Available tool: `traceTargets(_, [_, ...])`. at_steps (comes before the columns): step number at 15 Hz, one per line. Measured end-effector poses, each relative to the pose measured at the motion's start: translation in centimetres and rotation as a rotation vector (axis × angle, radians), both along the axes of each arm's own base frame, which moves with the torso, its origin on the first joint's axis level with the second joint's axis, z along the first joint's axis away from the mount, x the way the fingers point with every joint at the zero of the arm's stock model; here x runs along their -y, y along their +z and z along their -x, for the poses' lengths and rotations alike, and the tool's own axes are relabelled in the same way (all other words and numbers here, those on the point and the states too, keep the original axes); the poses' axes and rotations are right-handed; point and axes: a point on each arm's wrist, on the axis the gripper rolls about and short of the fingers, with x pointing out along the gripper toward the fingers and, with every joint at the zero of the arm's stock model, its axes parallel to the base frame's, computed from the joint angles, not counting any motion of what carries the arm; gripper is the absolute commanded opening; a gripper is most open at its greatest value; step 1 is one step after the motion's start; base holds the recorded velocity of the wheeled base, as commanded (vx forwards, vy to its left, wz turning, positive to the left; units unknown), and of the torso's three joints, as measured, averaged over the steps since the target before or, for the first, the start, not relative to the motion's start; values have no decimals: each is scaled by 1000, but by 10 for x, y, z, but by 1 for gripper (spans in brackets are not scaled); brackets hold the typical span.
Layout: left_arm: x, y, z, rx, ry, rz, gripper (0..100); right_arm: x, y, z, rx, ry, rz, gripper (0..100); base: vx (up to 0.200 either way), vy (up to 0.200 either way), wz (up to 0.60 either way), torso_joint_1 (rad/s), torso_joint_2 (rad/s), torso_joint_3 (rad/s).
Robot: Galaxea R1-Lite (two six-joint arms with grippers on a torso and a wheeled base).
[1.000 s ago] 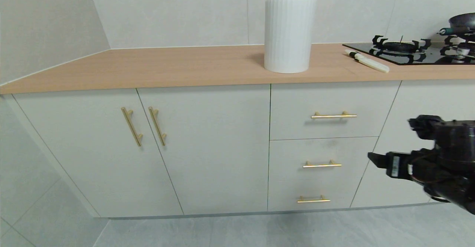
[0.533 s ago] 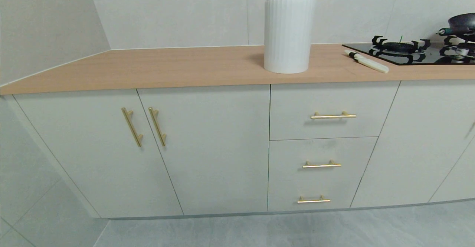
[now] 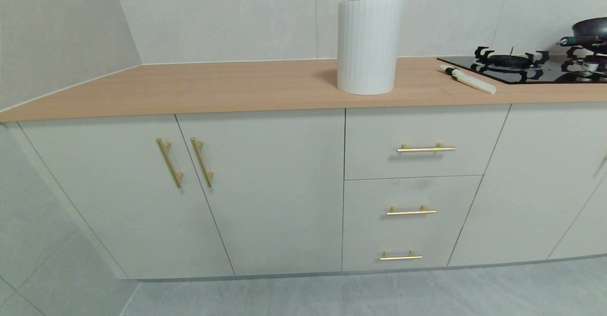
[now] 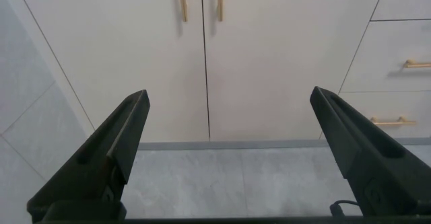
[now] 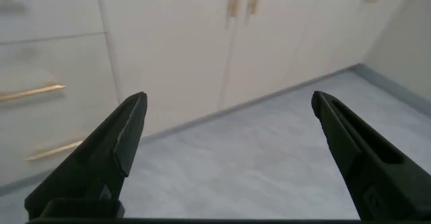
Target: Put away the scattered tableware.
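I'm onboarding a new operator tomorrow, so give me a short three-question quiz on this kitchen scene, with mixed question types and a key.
1. True or false: the knife lies flat on the countertop, to the robot's right of the white ribbed canister.
2. How many gold drawer handles are in the stack below the canister? A two, B three, C four.
3. Fill in: the left gripper and the right gripper both have their fingers ___.
Key: 1 true; 2 B; 3 open.
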Motion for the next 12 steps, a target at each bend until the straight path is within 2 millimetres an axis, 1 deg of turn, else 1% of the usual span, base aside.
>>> traceTargets(1, [0, 0, 0, 0, 0, 0, 100, -1, -4, 1, 42, 49, -25, 100, 0, 0, 0, 0, 0, 0])
traceTargets(2, [0, 0, 0, 0, 0, 0, 100, -4, -8, 0, 76, 145, -46, 100, 0, 0, 0, 0, 0, 0])
traceTargets(4, [0, 0, 0, 0, 0, 0, 100, -9, -19, -9, 137, 397, -79, 100, 0, 0, 0, 0, 0, 0])
traceTargets(6, [0, 0, 0, 0, 0, 0, 100, -13, -38, -21, 143, 549, -66, 100, 0, 0, 0, 0, 0, 0])
traceTargets(7, [0, 0, 0, 0, 0, 0, 100, -14, -48, -25, 134, 586, -42, 100, 0, 0, 0, 0, 0, 0])
traceTargets(9, [0, 0, 0, 0, 0, 0, 100, -14, -58, -29, 105, 596, -47, 100, 0, 0, 0, 0, 0, 0])
traceTargets(12, [0, 0, 0, 0, 0, 0, 100, -14, -61, -29, 81, 600, -7, 100, 0, 0, 0, 0, 0, 0])
